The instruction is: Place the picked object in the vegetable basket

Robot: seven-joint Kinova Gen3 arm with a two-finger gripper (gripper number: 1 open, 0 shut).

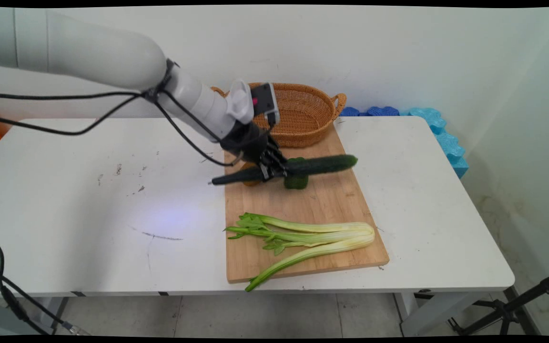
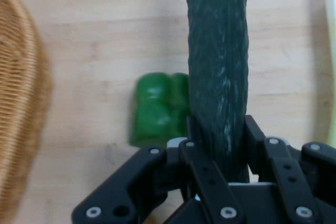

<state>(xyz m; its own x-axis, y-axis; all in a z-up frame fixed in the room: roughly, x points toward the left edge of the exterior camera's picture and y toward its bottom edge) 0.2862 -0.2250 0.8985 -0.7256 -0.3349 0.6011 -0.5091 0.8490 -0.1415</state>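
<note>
**Cucumber held in the jaws above the cutting board**

Main view: the gripper [image 1: 270,167] hangs over the far part of a wooden cutting board [image 1: 331,205] that lies on the white table [image 1: 88,200]. Its jaws are clamped around a long dark green cucumber [image 1: 322,164], which lies roughly level and clear of the board, one end reaching right and the other poking out left past the board's edge. Just beneath the cucumber a green bell pepper [image 1: 296,180] sits on the board. A small brownish thing shows behind the gripper on the board's left side; what it is cannot be told. A bunch of celery [image 1: 312,238] lies across the near half of the board, leafy ends to the left, one stalk hanging over the near edge. A woven wicker basket [image 1: 303,114] with handles stands at the board's far end; the part of its inside that shows holds nothing. Blue foam pieces [image 1: 439,128] line the wall behind the table's far right corner.

Hand view: the cucumber [image 2: 218,77] runs upward from between the closed jaws. The bell pepper [image 2: 155,111] rests on the board [image 2: 89,66] to its left, and the basket's rim [image 2: 21,103] curves along the left edge.
</note>
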